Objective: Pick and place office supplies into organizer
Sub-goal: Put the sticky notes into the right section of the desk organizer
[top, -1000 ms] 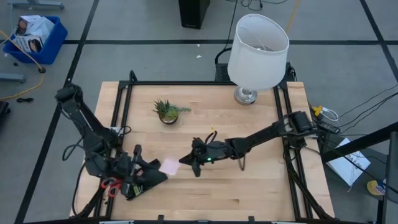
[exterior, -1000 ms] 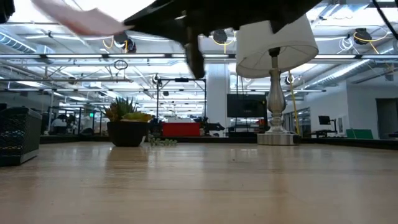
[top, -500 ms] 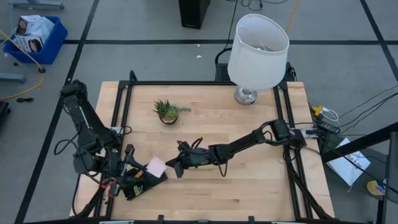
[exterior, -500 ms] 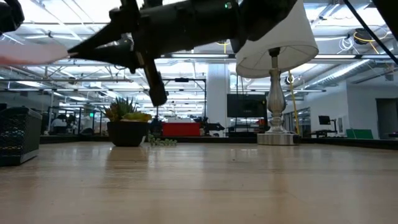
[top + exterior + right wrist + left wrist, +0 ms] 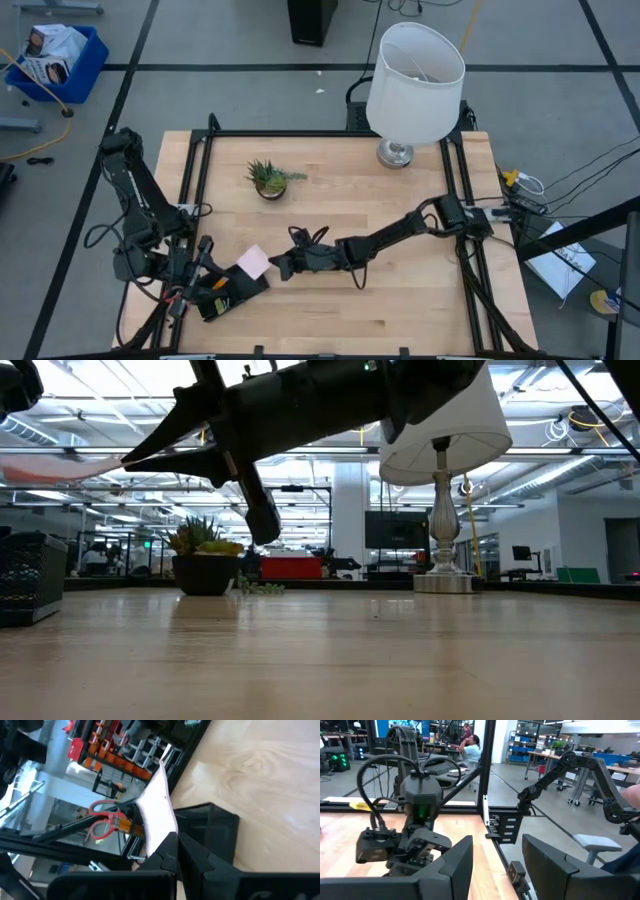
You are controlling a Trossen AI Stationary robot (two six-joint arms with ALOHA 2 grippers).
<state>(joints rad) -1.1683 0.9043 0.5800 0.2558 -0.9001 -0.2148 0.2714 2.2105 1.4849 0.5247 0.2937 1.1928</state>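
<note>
My right gripper [image 5: 274, 267] fingers pinch the pink pad [image 5: 252, 260] by one edge; it may slip before reaching the organizer [image 5: 232, 293]. Left gripper [image 5: 195, 275] fingers stand apart nearby.

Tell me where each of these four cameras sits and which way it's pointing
High: overhead, straight down on table, both arms, organizer.
Low: table height, level across; right arm overhead, lamp.
Left wrist: past the open left tool toward the right arm.
Right wrist: past the right tool, shut on the pink pad, organizer beyond.
Shared: the pad also shows from above.
</note>
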